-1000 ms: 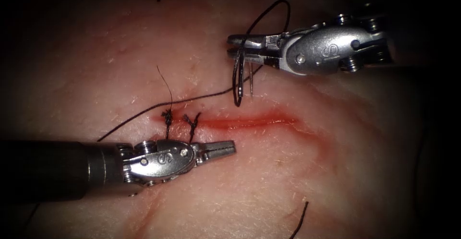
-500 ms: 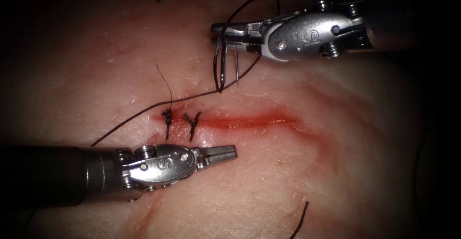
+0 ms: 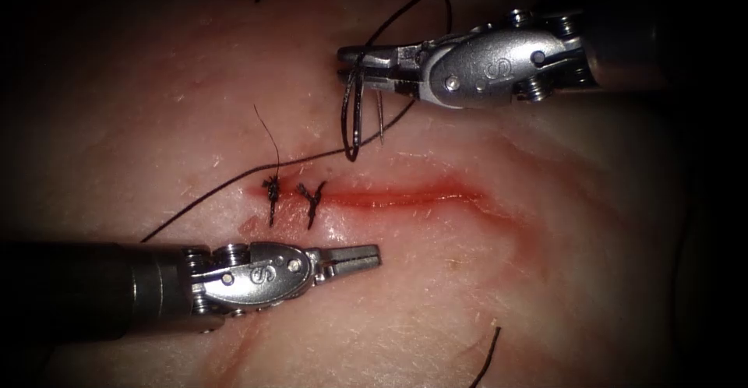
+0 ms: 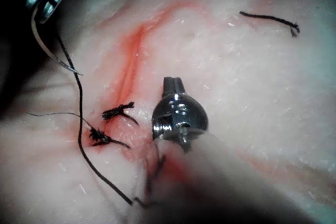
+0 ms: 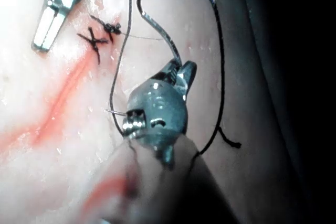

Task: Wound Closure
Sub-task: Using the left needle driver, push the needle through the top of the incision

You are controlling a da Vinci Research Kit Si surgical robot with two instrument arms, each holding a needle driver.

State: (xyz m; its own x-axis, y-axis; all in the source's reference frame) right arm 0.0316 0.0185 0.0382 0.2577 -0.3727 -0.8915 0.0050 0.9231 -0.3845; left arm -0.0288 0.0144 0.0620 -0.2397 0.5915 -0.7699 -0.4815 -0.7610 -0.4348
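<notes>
silver metal: both tools are shiny steel with small screws, on long dark shafts.
right tool (image 3: pixel 347 61): it reaches in from the right, above the cut, lying almost flat and pointing left. its jaws are pinched tight on the needle, near the middle of its curve.
needle (image 3: pixel 355 115): a thin curved wire. it hangs down from the right tool in the air, not in the tissue. its sharp tip (image 3: pixel 381 135) points down.
left tool (image 3: pixel 366 256): it comes in from the left, below the cut, lying flat and pointing right. its jaws look pressed together and hold nothing.
thread (image 3: pixel 226 185): thin and black. it loops up over the right tool, then runs down and left across the tissue.
knots (image 3: pixel 292 195): two small black tied stitches sit at the left end of the cut, with short ends sticking out.
cut (image 3: pixel 405 197): a straight red line, wet and shiny.
tissue (image 3: pixel 545 279): pale pink, soft, a bit hairy.
loose thread bit (image 3: pixel 487 357): short, black, low on the tissue.
writing: each tool has a letter "s" on its side.
</notes>
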